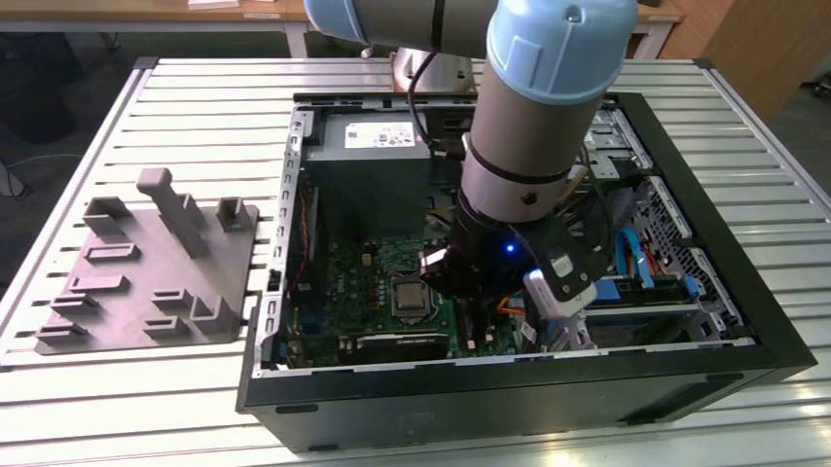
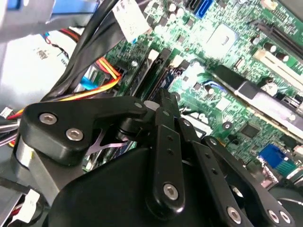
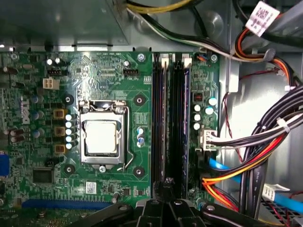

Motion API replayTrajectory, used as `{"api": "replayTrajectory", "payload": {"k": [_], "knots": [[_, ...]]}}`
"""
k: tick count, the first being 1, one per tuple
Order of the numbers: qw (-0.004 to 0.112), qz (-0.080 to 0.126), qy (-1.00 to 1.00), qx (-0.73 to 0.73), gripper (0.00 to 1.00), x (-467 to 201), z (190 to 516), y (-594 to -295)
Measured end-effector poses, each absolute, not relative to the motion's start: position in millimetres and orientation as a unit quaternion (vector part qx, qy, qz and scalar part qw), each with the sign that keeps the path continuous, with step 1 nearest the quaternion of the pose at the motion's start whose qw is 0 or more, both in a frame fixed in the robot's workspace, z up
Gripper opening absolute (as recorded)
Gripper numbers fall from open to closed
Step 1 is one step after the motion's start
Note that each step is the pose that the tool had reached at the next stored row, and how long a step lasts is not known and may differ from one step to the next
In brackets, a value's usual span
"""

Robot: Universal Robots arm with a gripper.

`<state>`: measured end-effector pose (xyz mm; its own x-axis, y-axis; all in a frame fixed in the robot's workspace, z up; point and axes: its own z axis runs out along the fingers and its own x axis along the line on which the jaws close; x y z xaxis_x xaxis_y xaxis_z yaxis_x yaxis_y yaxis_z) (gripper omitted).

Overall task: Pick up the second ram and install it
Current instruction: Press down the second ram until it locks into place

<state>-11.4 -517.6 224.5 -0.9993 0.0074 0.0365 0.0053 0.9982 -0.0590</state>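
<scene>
We see a pale blue and silver robot arm above a black metal computer case, which sits on a table of pale slatted metal. At the exterior view's left lies a plain grey plastic fixture. The green circuit board carries a silver processor socket, two dark memory sticks, and orange, yellow, black and blue cables.

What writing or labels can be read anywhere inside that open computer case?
None is legible.
White sticker on the grey power supply box: print too small to read.
White tag on the black cable bundle: lettering blurred.
White tag on the black cables in the second wrist view: blurred.
Green motherboard: white markings too fine to read.
</scene>
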Motion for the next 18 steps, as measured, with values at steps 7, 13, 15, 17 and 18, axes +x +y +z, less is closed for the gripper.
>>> {"api": "replayTrajectory", "payload": {"k": [7,13,15,17,18], "knots": [[0.018,0.03,-0.999,-0.003,0.1,-11.3,219.5,-521.3],[0.019,0.032,-0.999,-0.003,0.1,-11.2,216.0,-521.6],[0.019,0.032,-0.999,-0.003,0.1,-11.1,216.1,-521.6],[0.019,0.032,-0.999,-0.003,0.1,-10.9,216.2,-521.6],[0.019,0.032,-0.999,-0.003,0.1,-10.8,216.6,-521.7]]}}
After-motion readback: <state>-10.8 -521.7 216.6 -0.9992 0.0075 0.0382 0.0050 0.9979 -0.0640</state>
